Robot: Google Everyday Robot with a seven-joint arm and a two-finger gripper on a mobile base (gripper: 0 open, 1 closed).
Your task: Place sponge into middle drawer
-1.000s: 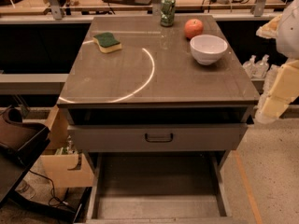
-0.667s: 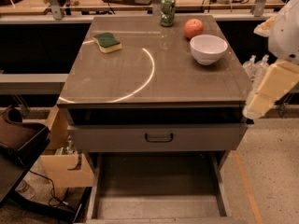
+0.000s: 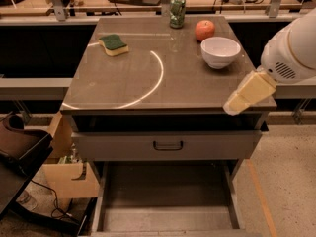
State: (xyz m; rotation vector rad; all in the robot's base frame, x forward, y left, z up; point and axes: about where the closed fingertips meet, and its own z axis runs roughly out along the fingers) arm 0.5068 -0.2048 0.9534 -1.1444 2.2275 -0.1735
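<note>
Brown desk [image 3: 123, 85] tops a grey cabinet. Sponge [image 3: 113, 44] lies far left on it, green face up. Middle drawer [image 3: 168, 217] stands pulled out below, near side. Gripper [image 3: 238, 101] hangs over desk's near right corner, well apart from sponge; open or closed, cannot tell.

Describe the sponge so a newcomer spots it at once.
On the brown cabinet top above the open drawer, the sponge lies alone near the far left corner; the green can, apple and white bowl sit further right, the tool by the right front edge. Only it is flat and wavy-edged, dark green over pale yellow.
</note>
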